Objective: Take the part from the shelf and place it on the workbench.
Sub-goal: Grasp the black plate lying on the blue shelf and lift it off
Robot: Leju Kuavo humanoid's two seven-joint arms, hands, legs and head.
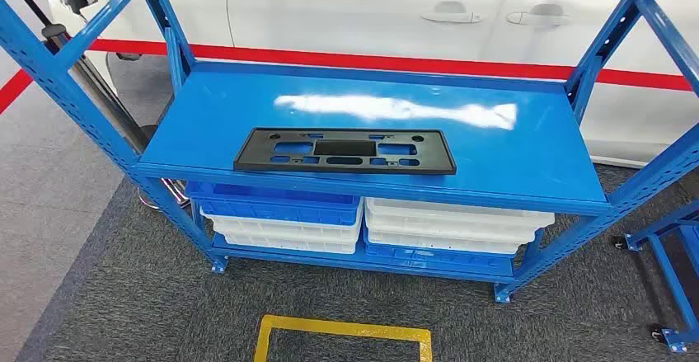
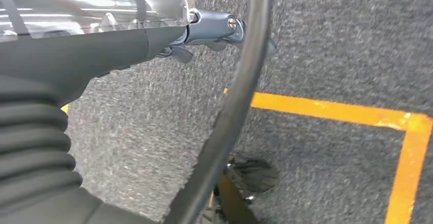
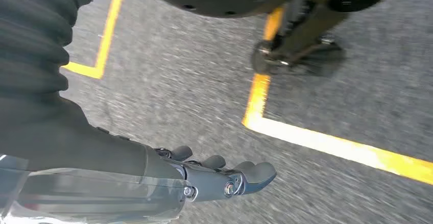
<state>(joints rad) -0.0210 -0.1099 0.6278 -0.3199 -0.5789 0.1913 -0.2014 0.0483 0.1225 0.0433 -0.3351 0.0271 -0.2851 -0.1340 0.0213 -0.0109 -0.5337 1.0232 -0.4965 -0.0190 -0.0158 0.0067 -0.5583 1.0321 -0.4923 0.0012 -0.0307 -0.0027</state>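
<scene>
- Both of my hands hang at my sides over the grey carpet, holding nothing: my left hand [image 2: 204, 35] shows its fingers loosely extended, and my right hand [image 3: 214, 175] likewise has its fingers stretched out and slightly apart, released.
- Neither hand is anywhere near the part yet, but my right hand has begun to move; the yellow floor marking [image 1: 342, 333] lies on the floor in front of the shelf unit.
- One risk I see is the blue upright posts [image 1: 62, 82] at the shelf's left and right ends: arms swinging up wide could clip them.
- Another risk: the part is flat against the shelf, so my fingers may slide over it or push it toward the back edge instead of getting under it.
- Lifting it by one end could let it tip and slip, since it is long and thin; a grip with both hands looks safer to me.
- The part [image 1: 344, 149] is a black rectangular plate with several cut-out slots, lying flat on the blue shelf [image 1: 511, 156], near its front edge and somewhat left of centre.
- Below it sit stacked blue and white bins [image 1: 371, 226].
</scene>
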